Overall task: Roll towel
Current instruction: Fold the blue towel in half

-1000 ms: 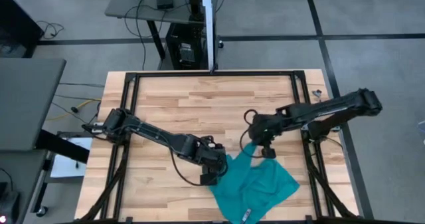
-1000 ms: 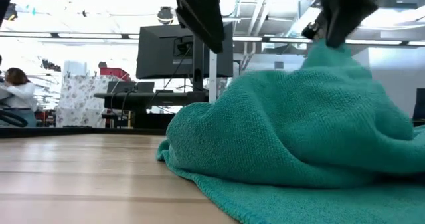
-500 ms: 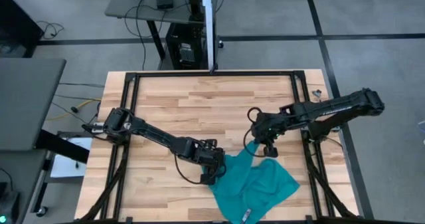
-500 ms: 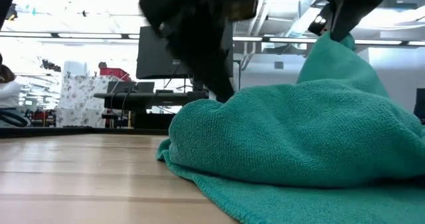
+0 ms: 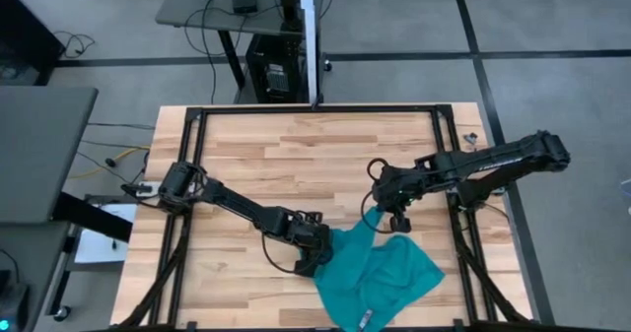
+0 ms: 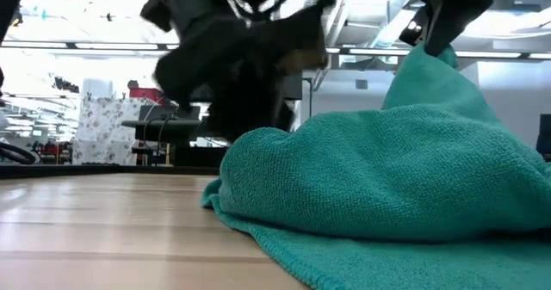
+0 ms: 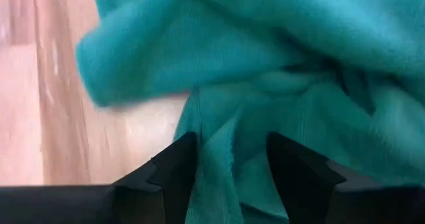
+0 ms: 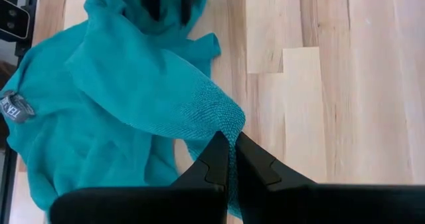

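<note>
The teal towel (image 5: 385, 273) lies crumpled at the table's near right, with its pale tag (image 5: 367, 319) at the near edge. It also shows in the low view (image 6: 387, 178). My right gripper (image 5: 389, 222) is shut on a raised point of the towel at its far side. My left gripper (image 5: 317, 261) is open and low at the towel's left edge. In the left wrist view its fingers (image 7: 176, 167) stand on either side of a standing fold (image 7: 226, 131) of the towel. My right gripper pinches a corner-like point of the towel (image 8: 224, 121) between its two shut fingers, coming from above and pointing down. That point is lifted into a peak (image 6: 430, 62). The cloth slopes from it down to the heap, which lies on the table. My left gripper: I cannot tell whether its fingers touch the fold between them.
Bare wooden table (image 5: 296, 155) stretches to the far and left of the towel. Black frame rails (image 5: 187, 174) run along the table's edges. The towel lies close to the table's near edge (image 5: 394, 324).
My left gripper has come down toward the towel's left edge and now stands low against the heap. My right gripper has stayed shut on the towel's point, which has drawn up into a narrower peak. The rest of the towel has stayed on the table.
</note>
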`<state>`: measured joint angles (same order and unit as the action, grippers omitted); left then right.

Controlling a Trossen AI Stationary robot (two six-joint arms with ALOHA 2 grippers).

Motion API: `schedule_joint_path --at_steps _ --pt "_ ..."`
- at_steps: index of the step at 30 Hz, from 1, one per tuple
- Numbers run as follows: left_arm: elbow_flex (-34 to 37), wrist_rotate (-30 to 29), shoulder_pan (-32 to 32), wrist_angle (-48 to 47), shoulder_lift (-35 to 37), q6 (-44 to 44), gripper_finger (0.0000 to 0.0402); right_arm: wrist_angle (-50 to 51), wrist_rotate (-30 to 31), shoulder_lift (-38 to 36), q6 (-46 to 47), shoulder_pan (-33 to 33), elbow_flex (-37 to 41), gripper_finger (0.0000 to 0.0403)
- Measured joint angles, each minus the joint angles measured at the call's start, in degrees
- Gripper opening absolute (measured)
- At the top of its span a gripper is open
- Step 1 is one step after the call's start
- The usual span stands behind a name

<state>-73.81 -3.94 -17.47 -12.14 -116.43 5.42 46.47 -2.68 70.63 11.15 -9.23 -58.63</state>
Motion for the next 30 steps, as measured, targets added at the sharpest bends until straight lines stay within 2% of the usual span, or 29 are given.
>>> schedule_joint_path --at_steps 9,16,23,26,30 --pt "-2.15 -0.9 1.33 -0.31 -0.51 3.22 0.0169 0.04 0.26 0.0 1.04 0.0 0.07 0.0" --pt "-3.83 -0.9 1.22 -2.56 -0.55 -0.89 0.0169 0.07 0.26 0.0 1.04 0.0 0.07 0.0" --pt "-3.84 -0.12 1.22 -7.09 -0.8 -1.12 0.0168 0.04 0.24 0.0 1.0 0.0 0.07 0.0" --pt "-3.97 0.72 1.22 -6.94 -0.8 -1.43 0.0153 0.07 0.83 0.0 0.84 0.0 0.07 0.0" --pt "-4.04 1.81 1.22 -6.85 -0.8 -1.28 0.0102 0.14 2.6 0.0 0.84 -0.04 0.07 0.0"
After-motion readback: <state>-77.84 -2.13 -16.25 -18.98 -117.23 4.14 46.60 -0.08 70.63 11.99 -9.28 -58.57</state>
